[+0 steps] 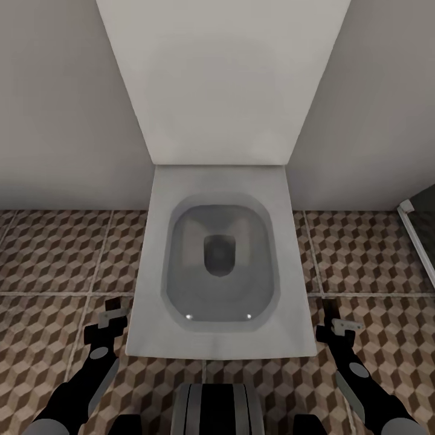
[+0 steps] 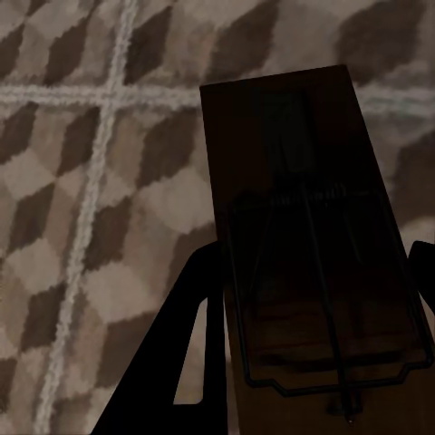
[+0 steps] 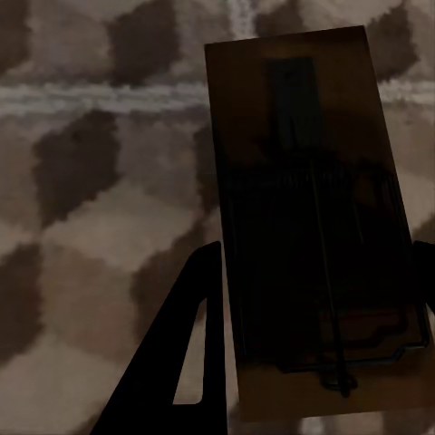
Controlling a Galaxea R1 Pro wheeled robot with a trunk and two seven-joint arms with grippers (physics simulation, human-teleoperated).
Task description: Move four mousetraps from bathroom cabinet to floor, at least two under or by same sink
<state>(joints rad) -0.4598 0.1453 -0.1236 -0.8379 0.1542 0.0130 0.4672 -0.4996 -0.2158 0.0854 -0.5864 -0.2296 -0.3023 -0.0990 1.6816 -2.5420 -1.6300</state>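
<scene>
My left gripper (image 1: 112, 315) hovers low over the cube-patterned bathroom floor (image 1: 54, 254), left of a toilet. It is shut on a flat dark-brown mousetrap (image 2: 304, 227) with a wire spring, held level between its black fingers (image 2: 195, 317). To the right of the toilet, my right gripper (image 1: 338, 325) is shut on a second mousetrap (image 3: 304, 199), which sits between its fingers (image 3: 190, 317) above the tiles (image 3: 82, 227). The cabinet and the bathroom sink are out of view.
A white square toilet (image 1: 220, 266) with its lid raised against the wall stands straight ahead between my arms. A dark glass panel with a white frame (image 1: 420, 232) stands at the right edge. Patterned floor runs along both sides of the toilet.
</scene>
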